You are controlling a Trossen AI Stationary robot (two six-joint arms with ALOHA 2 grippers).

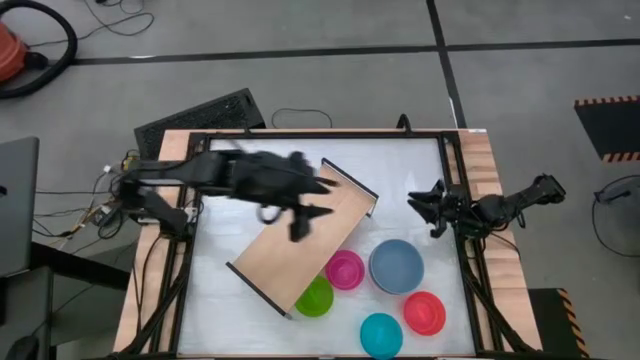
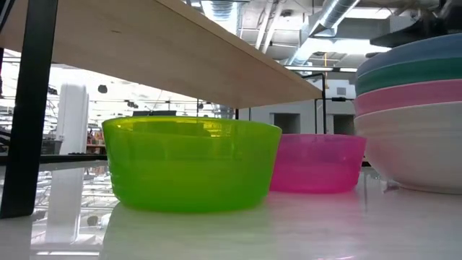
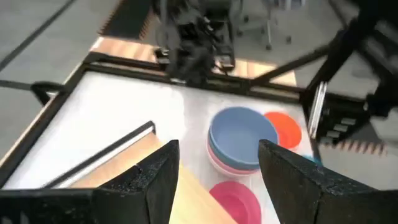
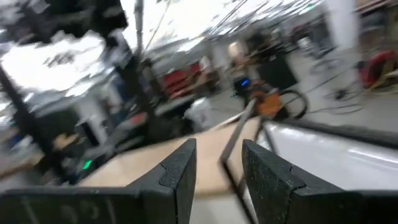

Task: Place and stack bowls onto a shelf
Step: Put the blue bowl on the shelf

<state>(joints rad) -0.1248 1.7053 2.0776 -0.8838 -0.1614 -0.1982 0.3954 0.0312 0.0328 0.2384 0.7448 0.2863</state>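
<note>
The shelf [image 1: 305, 245] stands slantwise in the middle of the table on its black end frames [image 2: 29, 108]. My left gripper [image 1: 315, 205] hovers open and empty over the shelf's far half; its wrist view shows the board [image 3: 130, 168] below the fingers. My right gripper [image 1: 425, 205] is open and empty at the table's right side, pointing toward the shelf. A stack of larger bowls, blue on top [image 1: 396, 265], sits right of the shelf. The magenta bowl [image 1: 345, 269] sits beside the shelf, and the lime green bowl [image 1: 314, 297] is partly under its near end. The cyan bowl [image 1: 381, 334] and red bowl [image 1: 424, 313] sit near the front.
The low view shows the stack [image 2: 415, 115] as blue, teal, pink and cream white bowls, next to the magenta [image 2: 317, 162] and lime green [image 2: 191, 166] bowls. A black frame [image 1: 300, 133] borders the white table top. A black panel lies beyond the far edge.
</note>
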